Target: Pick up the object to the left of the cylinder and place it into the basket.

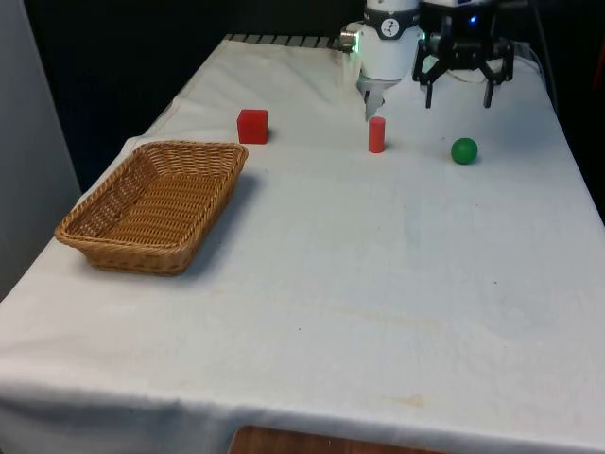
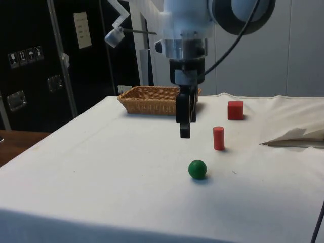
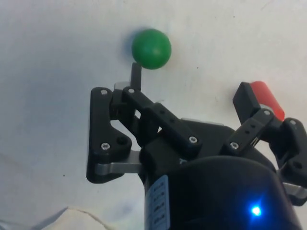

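Note:
A red cube (image 1: 252, 126) lies on the white cloth to the front view's left of an upright red cylinder (image 1: 376, 134). On the cylinder's other side sits a green ball (image 1: 464, 150). The wicker basket (image 1: 95, 232) stands near the table's left edge in the front view. My gripper (image 1: 458, 101) hangs open and holds nothing, above the cloth in line with the ball in the front view. From the side, the gripper (image 2: 185, 131) hovers over the table near the cylinder (image 2: 218, 138), ball (image 2: 197, 169) and cube (image 2: 235, 110). Past the fingers (image 3: 136, 76) the wrist view shows the ball (image 3: 151, 49) and the cylinder (image 3: 267, 98).
Bare white cloth (image 1: 378, 284) stretches from the objects to the table's near edge. The basket (image 2: 157, 98) holds nothing that I can see. A fold of cloth (image 2: 296, 137) rises at the robot's end of the table.

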Available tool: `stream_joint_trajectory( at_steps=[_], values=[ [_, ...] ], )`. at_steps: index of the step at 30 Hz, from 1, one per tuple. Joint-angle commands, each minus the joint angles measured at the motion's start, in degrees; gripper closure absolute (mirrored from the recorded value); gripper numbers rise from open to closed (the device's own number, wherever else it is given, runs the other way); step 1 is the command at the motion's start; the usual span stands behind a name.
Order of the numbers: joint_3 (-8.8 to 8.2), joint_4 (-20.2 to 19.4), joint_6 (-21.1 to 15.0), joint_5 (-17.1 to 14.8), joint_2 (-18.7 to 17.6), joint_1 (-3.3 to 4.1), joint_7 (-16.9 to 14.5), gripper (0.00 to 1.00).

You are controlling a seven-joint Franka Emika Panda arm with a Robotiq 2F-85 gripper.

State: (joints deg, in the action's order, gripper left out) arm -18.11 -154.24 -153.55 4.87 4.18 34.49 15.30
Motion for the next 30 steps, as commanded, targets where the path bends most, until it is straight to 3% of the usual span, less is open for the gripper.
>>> stream_joint_trajectory(
  at_steps=[1,3,4,6,13,14,22,30],
  values=[
    [0.11,-0.46,-1.66,0.52,-0.34,-0.11,0.80,0.00],
    [0.17,-0.97,-2.98,0.46,-0.97,-0.06,0.80,0.00],
    [0.11,-0.69,-1.83,0.00,-0.69,0.00,0.11,0.00],
    [0.29,-1.60,-4.81,0.40,-1.89,-0.06,0.86,0.00],
    [0.40,-2.81,-9.85,0.00,-5.04,0.06,0.74,0.00],
    [0.34,-2.58,-8.88,0.00,-4.93,0.00,0.34,0.00],
    [0.74,-3.09,-13.12,-0.97,-8.19,-0.11,0.06,0.00],
    [0.80,-2.98,-13.35,-0.86,-8.77,-0.17,0.06,0.00]
  ],
)
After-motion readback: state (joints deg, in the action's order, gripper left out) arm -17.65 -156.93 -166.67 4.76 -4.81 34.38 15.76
